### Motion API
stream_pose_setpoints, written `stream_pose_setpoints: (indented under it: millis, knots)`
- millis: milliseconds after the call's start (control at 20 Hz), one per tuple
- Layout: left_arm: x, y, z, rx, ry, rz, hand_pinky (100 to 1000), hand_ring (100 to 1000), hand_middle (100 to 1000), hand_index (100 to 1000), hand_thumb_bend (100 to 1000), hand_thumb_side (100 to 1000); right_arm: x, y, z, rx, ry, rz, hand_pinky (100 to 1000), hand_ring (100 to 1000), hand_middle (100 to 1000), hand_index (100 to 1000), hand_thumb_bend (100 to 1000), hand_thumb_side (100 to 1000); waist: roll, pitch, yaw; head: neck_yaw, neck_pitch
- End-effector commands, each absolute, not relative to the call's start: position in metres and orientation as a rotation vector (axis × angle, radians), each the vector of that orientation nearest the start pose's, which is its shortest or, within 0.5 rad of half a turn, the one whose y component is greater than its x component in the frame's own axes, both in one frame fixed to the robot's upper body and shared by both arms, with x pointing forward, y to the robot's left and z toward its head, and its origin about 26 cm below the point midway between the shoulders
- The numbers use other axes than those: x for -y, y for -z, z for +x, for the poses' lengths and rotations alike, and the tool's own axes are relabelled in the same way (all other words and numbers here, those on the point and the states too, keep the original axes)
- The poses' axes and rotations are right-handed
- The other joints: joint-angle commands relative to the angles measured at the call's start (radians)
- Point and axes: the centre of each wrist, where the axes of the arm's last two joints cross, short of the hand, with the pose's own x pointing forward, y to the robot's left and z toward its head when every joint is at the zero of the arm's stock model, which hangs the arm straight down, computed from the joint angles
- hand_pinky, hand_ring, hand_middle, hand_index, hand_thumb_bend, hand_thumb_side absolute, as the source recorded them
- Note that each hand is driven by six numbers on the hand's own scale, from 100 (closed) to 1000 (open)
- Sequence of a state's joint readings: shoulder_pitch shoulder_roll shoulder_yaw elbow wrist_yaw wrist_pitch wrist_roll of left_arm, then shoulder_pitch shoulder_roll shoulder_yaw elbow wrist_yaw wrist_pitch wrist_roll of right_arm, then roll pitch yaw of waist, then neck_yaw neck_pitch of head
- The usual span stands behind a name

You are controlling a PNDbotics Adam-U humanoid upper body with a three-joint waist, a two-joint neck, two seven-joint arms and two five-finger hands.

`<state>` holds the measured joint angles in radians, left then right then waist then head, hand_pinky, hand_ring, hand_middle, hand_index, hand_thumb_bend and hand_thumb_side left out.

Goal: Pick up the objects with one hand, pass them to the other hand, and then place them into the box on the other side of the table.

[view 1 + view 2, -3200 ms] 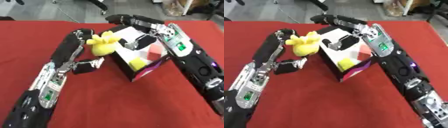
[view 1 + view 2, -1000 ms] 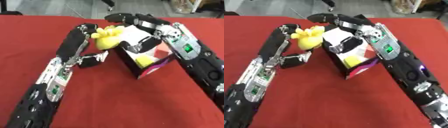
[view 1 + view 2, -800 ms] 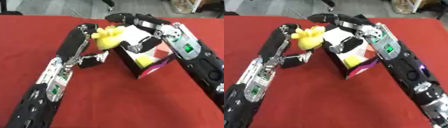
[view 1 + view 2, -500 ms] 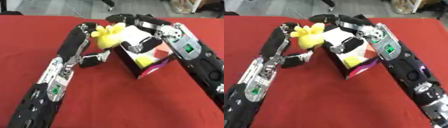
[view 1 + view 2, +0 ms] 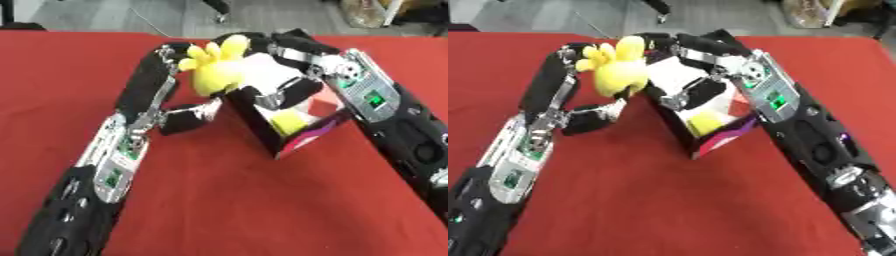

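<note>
We see a red cloth-covered table [image 5: 227, 210] filling most of the view, and beyond its far edge a grey floor [image 5: 105, 15] (items there too blurred to name).

The table [image 5: 219, 210] was covered in a matt red cloth, smooth and felt-like. The yellow toy [image 5: 215, 67] looked soft and plush, with a fuzzy matt surface. The box [image 5: 293, 120] seemed to be card or thin board, its coloured panels faintly glossy, though blur made this uncertain. Both arms wore smooth black plastic shells with a dull sheen and silver metal joints; the left hand [image 5: 194, 114] and right hand [image 5: 284, 95] appeared the same hard black plastic.
</note>
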<state>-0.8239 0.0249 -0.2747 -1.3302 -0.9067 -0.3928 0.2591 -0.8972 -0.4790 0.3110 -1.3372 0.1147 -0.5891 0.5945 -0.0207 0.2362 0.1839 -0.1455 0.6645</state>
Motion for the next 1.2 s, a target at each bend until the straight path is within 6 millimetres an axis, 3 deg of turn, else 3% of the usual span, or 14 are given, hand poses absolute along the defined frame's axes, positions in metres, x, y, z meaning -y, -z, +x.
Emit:
stream_pose_setpoints:
  millis: [50,500,1200]
  knots:
    - [-0.072,-0.202,0.406,-3.089,-1.161,-0.672,705,503,419,496,100,310,0.211,-0.258,0.431,-2.088,2.322,-0.004,1000,1000,1000,1000,100,237,-0.009,-0.008,0.0,-0.004,-0.014]
    - [-0.065,-0.197,0.405,-3.074,-1.207,-0.631,709,506,428,506,100,310,0.198,-0.26,0.43,-2.139,2.289,-0.082,1000,1000,1000,1000,100,165,-0.014,-0.005,0.005,-0.01,-0.014]
    - [-0.06,-0.194,0.405,-3.068,-1.211,-0.576,709,508,440,520,100,317,0.19,-0.264,0.427,-2.178,2.291,-0.13,1000,1000,1000,1000,100,137,-0.016,-0.001,0.009,-0.023,-0.015]
